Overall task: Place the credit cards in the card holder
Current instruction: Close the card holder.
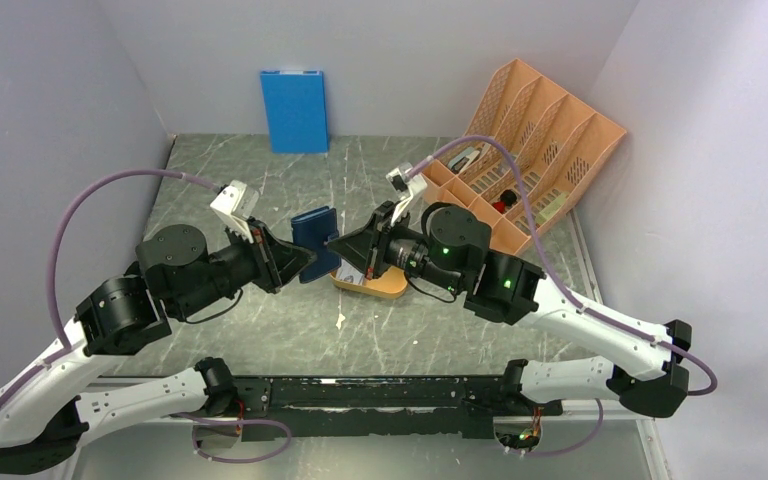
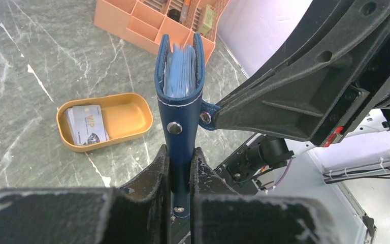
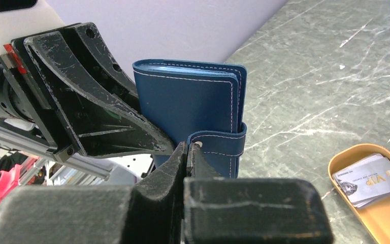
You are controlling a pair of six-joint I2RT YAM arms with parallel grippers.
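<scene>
The navy card holder (image 1: pixel 315 238) is held upright above the table between both grippers. My left gripper (image 2: pixel 181 152) is shut on its lower spine; the pale clear pockets (image 2: pixel 177 71) show at its top. My right gripper (image 3: pixel 188 147) is shut on its snap tab (image 3: pixel 223 145), which is pulled away from the cover. The grey-silver credit cards (image 2: pixel 85 124) lie stacked in the shallow orange tray (image 2: pixel 127 114). They also show in the right wrist view (image 3: pixel 370 178). In the top view the tray (image 1: pixel 385 287) lies under the right gripper (image 1: pixel 335 247), which faces the left gripper (image 1: pixel 305 262).
An orange slotted desk organizer (image 1: pixel 535 140) stands at the back right with small items in it. A bright blue flat panel (image 1: pixel 295 110) leans on the back wall. Grey walls close off the left, back and right.
</scene>
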